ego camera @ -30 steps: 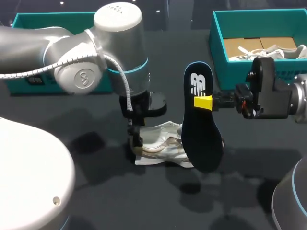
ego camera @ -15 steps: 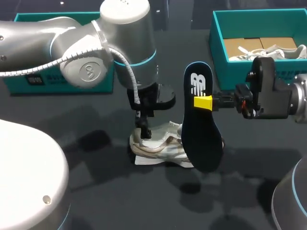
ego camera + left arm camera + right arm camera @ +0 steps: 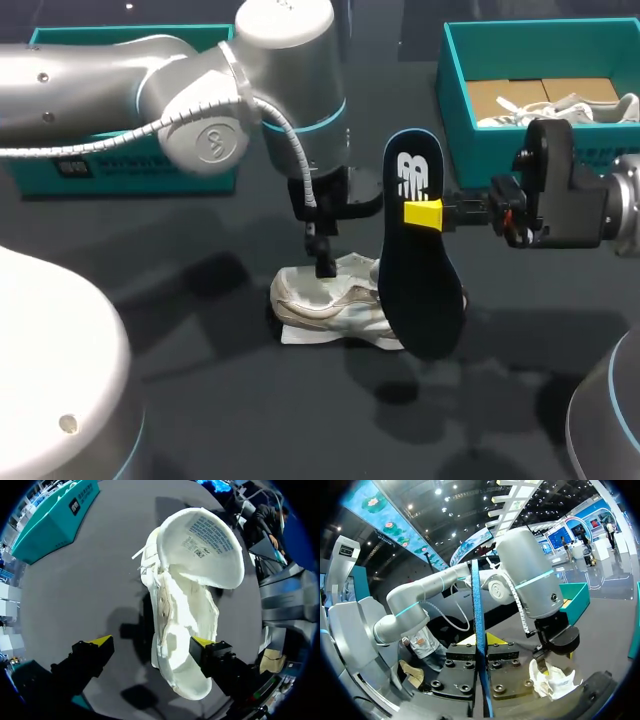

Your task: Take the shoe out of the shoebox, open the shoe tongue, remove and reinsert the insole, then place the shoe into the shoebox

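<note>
The left arm [image 3: 120,75] is made of silver-grey cylinders, with a teal ring [image 3: 320,124] at the joint above its fingers and a round cap [image 3: 208,143] embossed with a looped mark. A white ribbed cable [image 3: 110,135] runs along it to the black left gripper [image 3: 151,642] — two blocky black fingers [image 3: 82,660] capped in bright yellow. The right arm [image 3: 622,215] is grey too, ending in a black housing [image 3: 555,190] with a small red detail behind the yellow-tipped right gripper [image 3: 423,213] — its black base plates [image 3: 506,672], just behind the fingers, are studded with round bolt heads.
</note>
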Available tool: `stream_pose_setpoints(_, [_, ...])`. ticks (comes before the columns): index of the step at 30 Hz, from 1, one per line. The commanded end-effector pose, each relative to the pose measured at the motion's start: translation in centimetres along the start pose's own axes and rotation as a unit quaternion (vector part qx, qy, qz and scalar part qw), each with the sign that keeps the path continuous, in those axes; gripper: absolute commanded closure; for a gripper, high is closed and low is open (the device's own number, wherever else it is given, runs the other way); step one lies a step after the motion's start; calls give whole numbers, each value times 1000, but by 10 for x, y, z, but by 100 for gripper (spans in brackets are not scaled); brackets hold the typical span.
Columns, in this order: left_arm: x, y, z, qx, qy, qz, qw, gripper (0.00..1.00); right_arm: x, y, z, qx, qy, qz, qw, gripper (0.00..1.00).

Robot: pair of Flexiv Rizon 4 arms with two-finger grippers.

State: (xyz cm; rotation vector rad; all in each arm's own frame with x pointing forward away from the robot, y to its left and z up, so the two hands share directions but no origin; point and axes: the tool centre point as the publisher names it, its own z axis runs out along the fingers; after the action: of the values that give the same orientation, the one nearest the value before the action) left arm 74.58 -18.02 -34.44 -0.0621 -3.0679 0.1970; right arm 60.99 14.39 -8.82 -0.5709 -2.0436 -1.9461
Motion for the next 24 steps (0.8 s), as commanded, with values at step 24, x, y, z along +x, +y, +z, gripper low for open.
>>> stream_pose_setpoints(24, [2, -27, 43, -12, -4, -11, 1000, 39, 1, -1, 1, 0, -1, 0, 1000, 100])
